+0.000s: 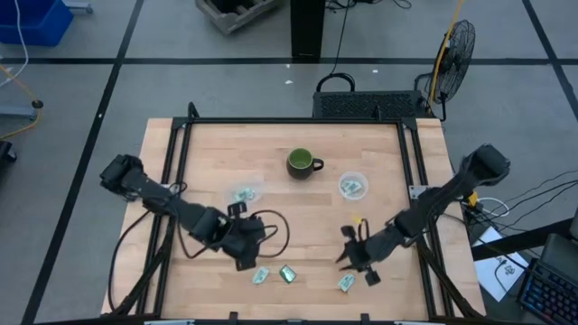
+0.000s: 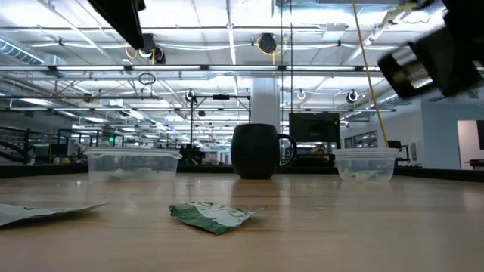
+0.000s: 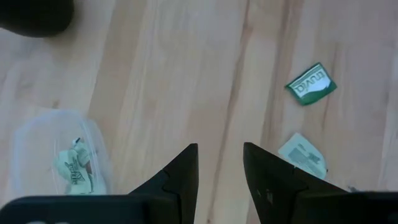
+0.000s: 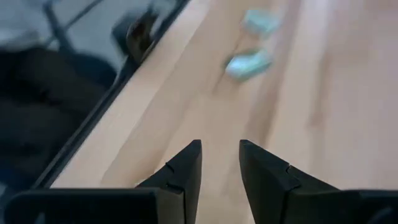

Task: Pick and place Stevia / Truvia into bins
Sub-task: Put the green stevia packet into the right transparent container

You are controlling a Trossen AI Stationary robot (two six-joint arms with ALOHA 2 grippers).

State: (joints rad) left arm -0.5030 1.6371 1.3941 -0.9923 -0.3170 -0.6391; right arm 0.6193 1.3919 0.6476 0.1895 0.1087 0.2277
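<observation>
Two clear bins on the wooden counter [image 1: 298,212]: left bin [image 1: 242,193] and right bin [image 1: 353,186], each holding pale packets, with a dark green mug [image 1: 302,163] between them, slightly farther back. Three loose packets lie near the front edge: a pale one [image 1: 261,275], a darker green one [image 1: 288,273] just right of it, and a third [image 1: 346,283] farther right. In the left wrist view the green packet [image 3: 311,84] lies flat, long axis tilted. Left tool [image 1: 248,257] hangs just behind-left of the pale packet, fingers slightly apart, nothing between them. Right tool [image 1: 355,257] sits just behind the third packet, fingers likewise parted and empty. Open wood stretches between the bins and the front packets.
</observation>
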